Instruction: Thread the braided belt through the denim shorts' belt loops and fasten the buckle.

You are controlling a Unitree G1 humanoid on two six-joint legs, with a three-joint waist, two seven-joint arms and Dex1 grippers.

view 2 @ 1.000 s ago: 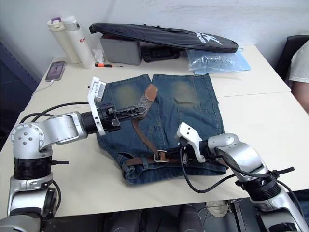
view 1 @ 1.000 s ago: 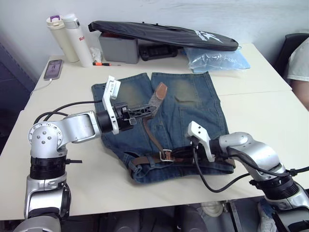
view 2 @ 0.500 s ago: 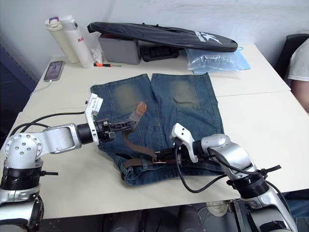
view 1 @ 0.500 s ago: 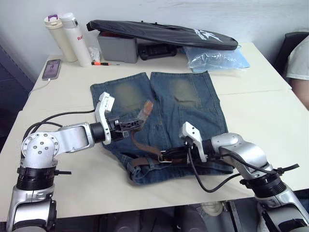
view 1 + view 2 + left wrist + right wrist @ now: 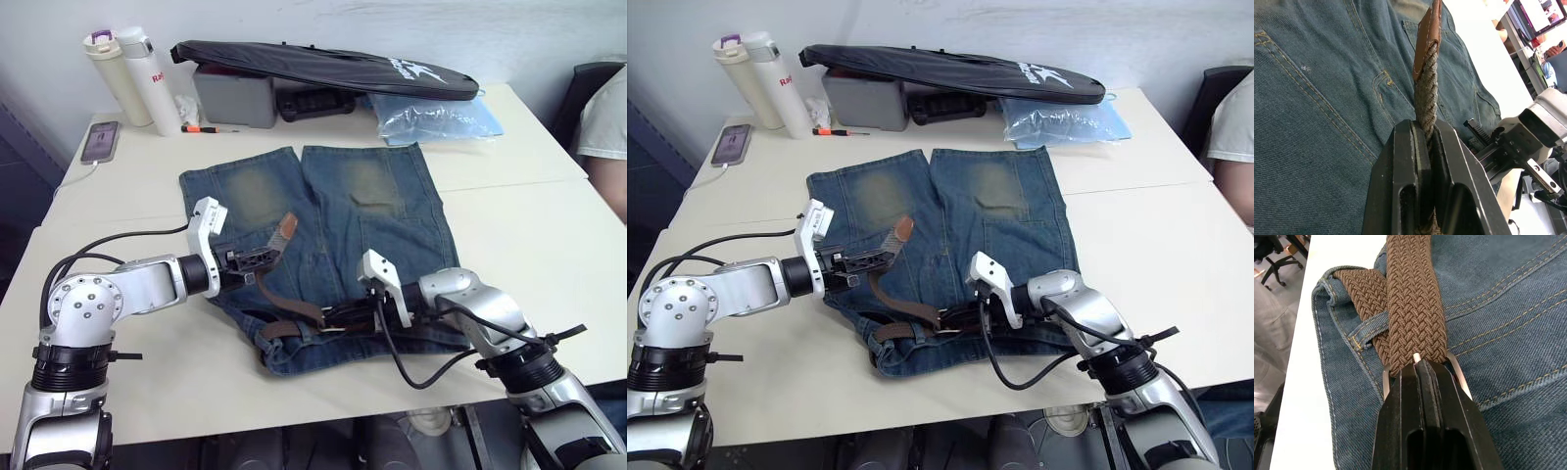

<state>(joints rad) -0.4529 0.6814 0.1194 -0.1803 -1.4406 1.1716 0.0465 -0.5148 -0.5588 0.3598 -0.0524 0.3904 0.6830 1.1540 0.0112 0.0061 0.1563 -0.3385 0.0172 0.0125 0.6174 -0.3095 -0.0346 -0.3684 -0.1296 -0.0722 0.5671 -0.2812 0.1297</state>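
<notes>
Above the denim shorts (image 5: 323,225), the limp braided belt (image 5: 1426,93) is being pinched near its leather tip by closed left jaws, while the buckle (image 5: 1457,374) is being clamped by closed right jaws.

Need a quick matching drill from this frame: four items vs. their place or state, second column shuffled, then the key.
Items
1. left gripper
2. right gripper
3. phone
4. clear blue plastic bag

Place or state
A. far edge of the table, beside the long black case
B. shut on the buckle at the waistband of the denim shorts
C. shut on the braided belt near its leather tip
D. flat on the table by the two bottles, cable plugged in

Pairs: 1-C, 2-B, 3-D, 4-A
</notes>
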